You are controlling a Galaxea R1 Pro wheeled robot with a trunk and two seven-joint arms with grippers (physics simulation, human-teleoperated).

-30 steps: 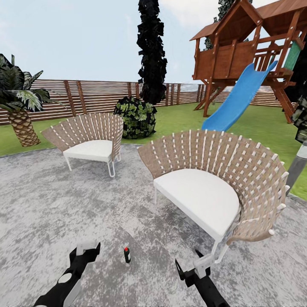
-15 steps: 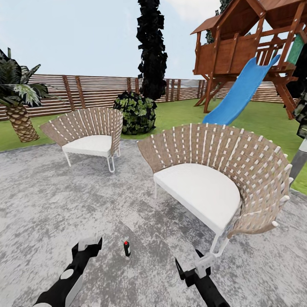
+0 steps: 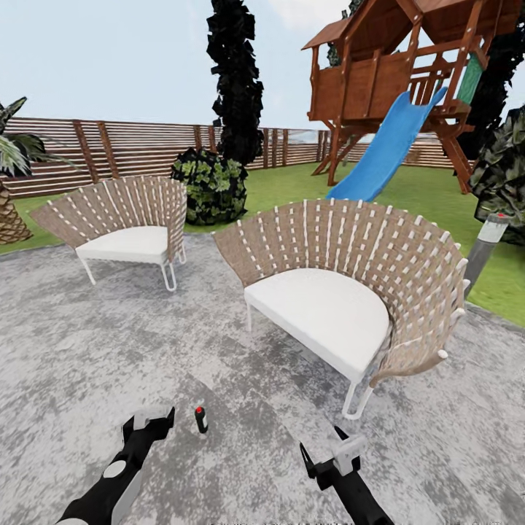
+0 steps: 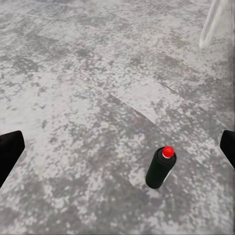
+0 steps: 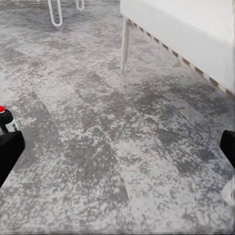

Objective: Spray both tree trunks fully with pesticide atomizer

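**Atomizer upright on grey paving, both grippers spread and empty**

Head view: the pesticide atomizer (image 3: 200, 419), a small dark bottle with a red cap, stands upright on the mottled grey paved circle (image 3: 87, 343), not on grass. It sits just beside the left gripper (image 3: 149, 423), slightly ahead of it and towards the middle, without touching it. The right gripper (image 3: 328, 448) hangs well apart from the bottle on the other side, near the front leg of the nearer woven chair (image 3: 343, 292). That chair has a white cushion and a fanned wicker back; a second chair of the same kind (image 3: 124, 222) stands further off to the left.

Beyond the paving lies the green lawn (image 3: 430, 200). A round leafy shrub (image 3: 211, 186) sits at the edge of the paving, with a dark narrow conifer (image 3: 233, 80) rising behind it. A brown slatted wooden fence (image 3: 124, 149) runs along the back. A wooden playhouse (image 3: 394, 65) with a blue slide (image 3: 386, 149) stands to the right, and a grey post lamp (image 3: 485, 248) stands at the paving's right edge. A scaly palm stump (image 3: 11, 215) shows at the far left.

From the left wrist camera, the atomizer (image 4: 160, 168) stands between the two black fingertips (image 4: 10, 149), which are set wide apart and hold nothing. From the right wrist camera, the fingertips (image 5: 10, 147) are likewise wide apart and empty, the red-capped bottle (image 5: 6, 120) shows at the frame's edge, and a white chair leg (image 5: 125, 46) stands on the paving ahead.
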